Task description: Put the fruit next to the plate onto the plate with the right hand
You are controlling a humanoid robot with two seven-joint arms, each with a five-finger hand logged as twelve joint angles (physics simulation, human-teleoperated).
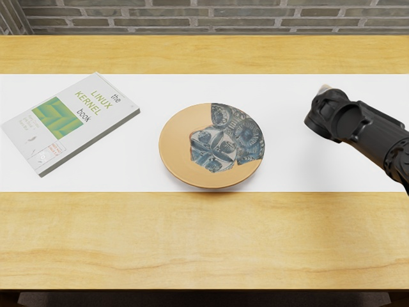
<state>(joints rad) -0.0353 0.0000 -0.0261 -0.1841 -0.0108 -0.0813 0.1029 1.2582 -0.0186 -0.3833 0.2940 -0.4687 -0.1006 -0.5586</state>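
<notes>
Where the white strip [287, 176] runs across the wooden table [204, 236], the plate [174, 146] sits in the middle of it. It is round and orange, with a blue and grey pattern over its right part, and its whole top shows. To the right of the plate, well apart from it, is the right hand [329, 116]. It is black, and its arm comes in from the right edge. The hand is over the white strip with its back turned to the camera. Its fingers are hidden, so I cannot tell if it is wide, narrow, or holding something. A small pale bit [326, 86] peeks out at the far side of the hand, right against it. It may be the fruit, but it is too small and too hidden to say. Only white strip lies between the hand and the plate. To the left of the plate, near it but not touching, a book [70, 121] lies flat and turned at a slant. Its cover is white with a green square and the words "the LINUX KERNEL book". Far behind the plate, past the table's back edge, is a brick wall [204, 16].
</notes>
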